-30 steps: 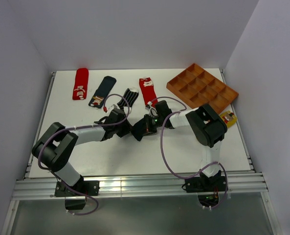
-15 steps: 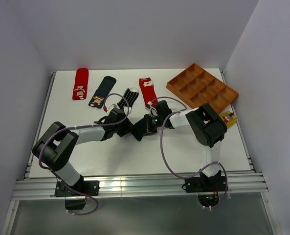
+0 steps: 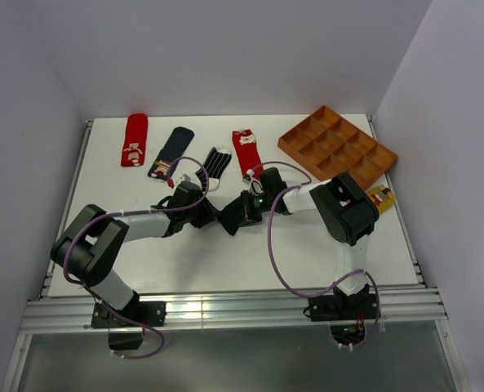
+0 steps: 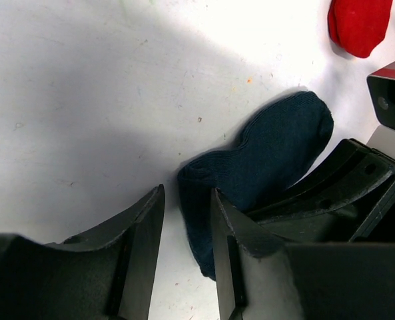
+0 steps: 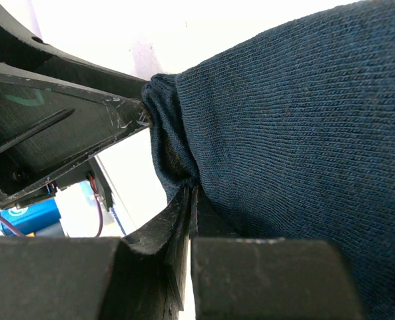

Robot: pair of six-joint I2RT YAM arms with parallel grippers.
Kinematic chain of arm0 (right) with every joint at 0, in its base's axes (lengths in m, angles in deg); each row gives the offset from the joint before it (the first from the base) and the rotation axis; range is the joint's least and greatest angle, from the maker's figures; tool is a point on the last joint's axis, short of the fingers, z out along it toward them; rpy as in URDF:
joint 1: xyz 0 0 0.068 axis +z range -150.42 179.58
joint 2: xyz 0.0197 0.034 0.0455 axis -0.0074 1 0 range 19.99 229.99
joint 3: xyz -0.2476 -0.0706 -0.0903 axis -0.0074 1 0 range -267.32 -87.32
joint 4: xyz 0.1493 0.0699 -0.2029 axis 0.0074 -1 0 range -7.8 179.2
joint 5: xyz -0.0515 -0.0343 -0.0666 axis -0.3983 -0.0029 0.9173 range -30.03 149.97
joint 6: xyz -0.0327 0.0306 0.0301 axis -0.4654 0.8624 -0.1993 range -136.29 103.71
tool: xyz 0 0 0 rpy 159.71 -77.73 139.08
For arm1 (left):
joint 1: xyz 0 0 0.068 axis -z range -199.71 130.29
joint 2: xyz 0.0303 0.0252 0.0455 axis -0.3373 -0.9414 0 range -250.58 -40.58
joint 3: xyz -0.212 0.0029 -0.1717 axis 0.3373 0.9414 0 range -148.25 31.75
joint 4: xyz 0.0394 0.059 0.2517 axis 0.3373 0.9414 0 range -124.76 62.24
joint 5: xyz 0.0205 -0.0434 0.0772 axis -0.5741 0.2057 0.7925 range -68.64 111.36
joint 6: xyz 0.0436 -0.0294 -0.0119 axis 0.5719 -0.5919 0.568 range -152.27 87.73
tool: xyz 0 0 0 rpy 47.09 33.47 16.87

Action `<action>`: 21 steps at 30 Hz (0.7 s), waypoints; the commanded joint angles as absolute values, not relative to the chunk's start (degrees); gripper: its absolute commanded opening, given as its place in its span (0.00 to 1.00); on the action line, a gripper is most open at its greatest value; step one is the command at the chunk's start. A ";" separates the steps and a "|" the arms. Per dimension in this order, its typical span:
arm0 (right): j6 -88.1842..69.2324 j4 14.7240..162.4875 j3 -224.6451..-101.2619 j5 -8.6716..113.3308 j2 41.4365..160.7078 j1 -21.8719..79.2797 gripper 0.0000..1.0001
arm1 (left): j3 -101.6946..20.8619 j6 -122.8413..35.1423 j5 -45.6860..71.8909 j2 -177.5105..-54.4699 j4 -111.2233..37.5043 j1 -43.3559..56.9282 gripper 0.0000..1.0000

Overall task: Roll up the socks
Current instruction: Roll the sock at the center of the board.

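Note:
A plain navy sock (image 4: 270, 150) lies on the white table (image 3: 144, 253) between my two grippers. My right gripper (image 5: 192, 193) is shut on a pinched fold of it (image 5: 297, 120). My left gripper (image 4: 186, 220) is open, its jaws straddling the sock's near edge, with the sock against the right finger (image 4: 227, 233). From above, the two grippers meet mid-table, left (image 3: 211, 214) and right (image 3: 232, 220). At the back lie a red sock (image 3: 134, 139), a navy sock with a patch (image 3: 170, 153), a striped sock (image 3: 217, 162) and a second red sock (image 3: 246, 151).
An orange compartment tray (image 3: 337, 145) stands at the back right. A small yellow item (image 3: 379, 197) lies by the right arm's elbow. Purple cables loop over both arms. White walls close in the table on three sides.
My left gripper has drawn back slightly to the left and its jaws have narrowed a little. The right gripper keeps its hold and has not moved.

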State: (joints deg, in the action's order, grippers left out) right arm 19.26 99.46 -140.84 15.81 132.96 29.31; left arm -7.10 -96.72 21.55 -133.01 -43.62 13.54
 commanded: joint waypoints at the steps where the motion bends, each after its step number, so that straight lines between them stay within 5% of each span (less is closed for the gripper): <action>1: 15.44 91.57 -138.39 27.19 136.97 28.49 0.03 | -5.95 -94.67 20.57 -135.33 -42.23 13.33 0.40; 14: 14.30 90.78 -138.65 28.68 136.19 28.49 0.05 | -7.36 -95.02 20.22 -139.55 -39.59 13.33 0.32; 21: 13.07 90.61 -138.21 30.52 133.82 28.76 0.08 | -7.97 -94.76 21.10 -138.23 -36.87 13.51 0.08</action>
